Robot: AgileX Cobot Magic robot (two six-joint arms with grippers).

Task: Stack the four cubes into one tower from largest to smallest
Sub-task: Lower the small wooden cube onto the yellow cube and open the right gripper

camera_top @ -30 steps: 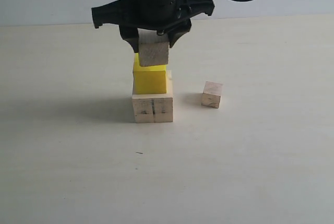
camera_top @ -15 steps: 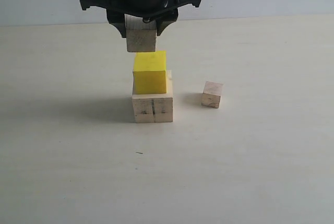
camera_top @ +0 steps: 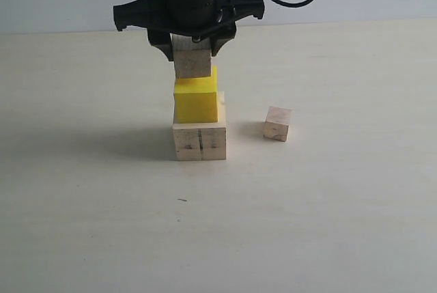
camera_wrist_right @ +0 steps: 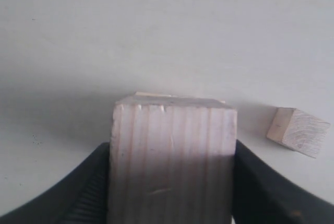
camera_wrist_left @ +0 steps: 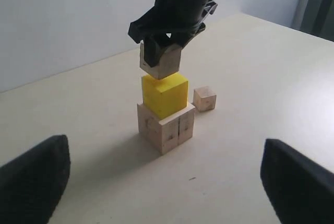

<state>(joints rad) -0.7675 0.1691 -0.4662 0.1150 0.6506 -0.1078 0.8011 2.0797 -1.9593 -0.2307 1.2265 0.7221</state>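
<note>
Hanging back from the work, the left tool point(camera_wrist_left: 164, 177) shows only in its own wrist view, its two dark fingers point(camera_wrist_left: 32, 182) spread wide with nothing between them. Near the middle of the bench point(camera_top: 89, 225) the large cube point(camera_top: 199, 141) rests with a dark crack line down its front face. The yellow cube point(camera_top: 196, 100) sits on top of it, leaving a strip of the wood top bare on the right. Above them the right tool point(camera_top: 192, 47) reaches from overhead and grips the medium cube point(camera_top: 192, 61) by two opposite sides, jaws clamped on the wood. That cube is at the yellow cube's top face, turned a little askew of it; whether the two touch cannot be told. Right of the stack and apart from it, the small cube point(camera_top: 277, 123) lies alone on the bench.
</note>
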